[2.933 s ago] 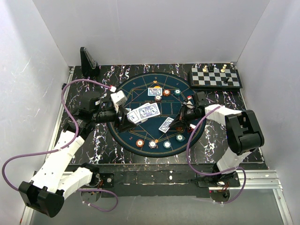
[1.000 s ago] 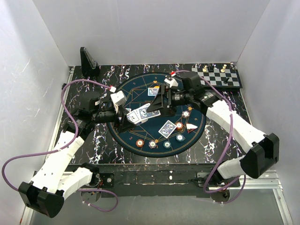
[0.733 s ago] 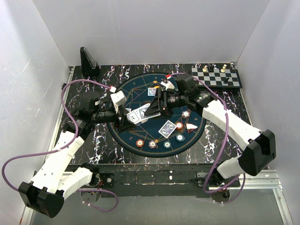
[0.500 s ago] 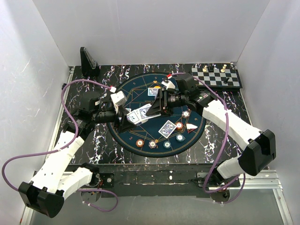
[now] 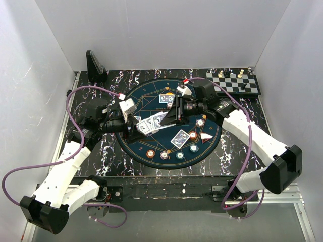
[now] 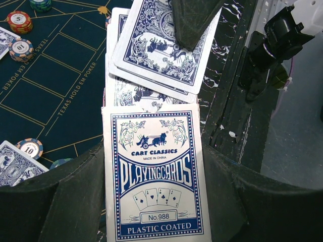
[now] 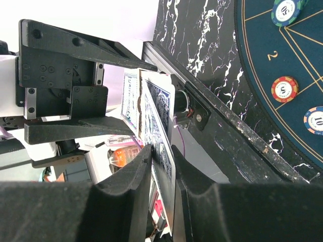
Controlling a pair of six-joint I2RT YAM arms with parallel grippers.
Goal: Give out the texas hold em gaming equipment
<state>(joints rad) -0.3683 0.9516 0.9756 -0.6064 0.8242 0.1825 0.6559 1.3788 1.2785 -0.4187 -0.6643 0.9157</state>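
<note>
Chessboard [image 5: 233, 83]: at the worktop's [image 5: 116, 80] far right corner, pieces on it.
Mat [image 5: 151, 98]: poker chips [image 5: 193, 135] and loose cards [image 5: 179, 137] laid on it.
Left jaws: card deck [image 6: 154, 186] pinched, over the mat.
Right jaws: top card [image 6: 161, 50] pinched.

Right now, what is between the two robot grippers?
A bunch of blue-backed cards. The left gripper holds the bunch, and the right gripper pinches its top card. The top view shows it, above the round mat.
</note>
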